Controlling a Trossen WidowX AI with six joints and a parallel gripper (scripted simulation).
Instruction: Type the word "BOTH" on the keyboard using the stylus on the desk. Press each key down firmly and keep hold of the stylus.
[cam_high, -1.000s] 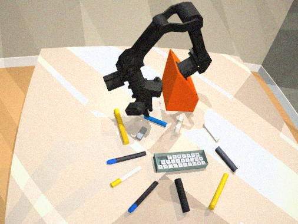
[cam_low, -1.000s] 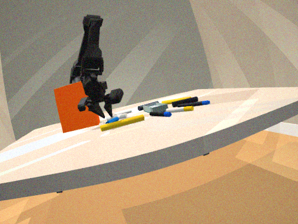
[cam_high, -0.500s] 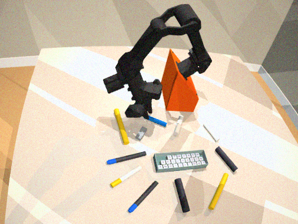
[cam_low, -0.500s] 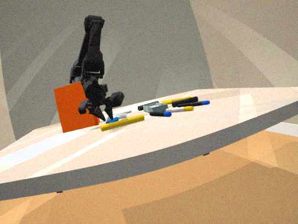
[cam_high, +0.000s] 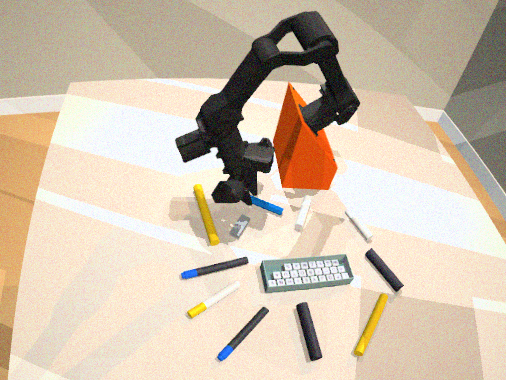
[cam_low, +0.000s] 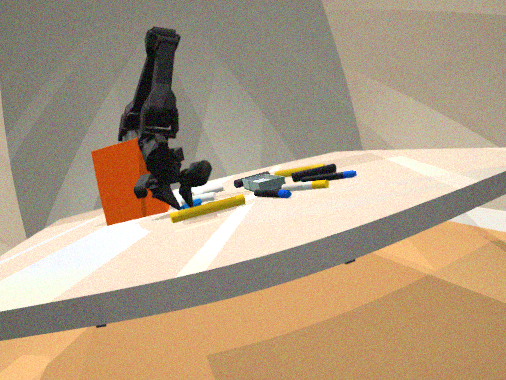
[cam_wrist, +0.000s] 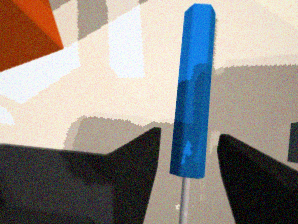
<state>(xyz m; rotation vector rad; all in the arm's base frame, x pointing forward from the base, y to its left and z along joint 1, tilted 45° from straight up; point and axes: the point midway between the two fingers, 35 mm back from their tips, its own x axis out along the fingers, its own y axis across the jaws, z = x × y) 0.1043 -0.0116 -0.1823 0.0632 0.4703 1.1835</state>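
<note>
The blue-handled stylus lies on the desk, its thin metal shaft running toward the bottom of the wrist view. My gripper is open and low over the stylus. The fingertips stand on either side of the shaft end of the blue handle, with a gap showing on both sides in the wrist view. The green-grey keyboard with white keys lies farther toward the front in the top view. Its letters are too blurred to read.
A tall orange wedge stands beside the arm. A thick yellow rod and a small grey block lie near the gripper. A white rod lies right of the stylus. Several pens and rods surround the keyboard.
</note>
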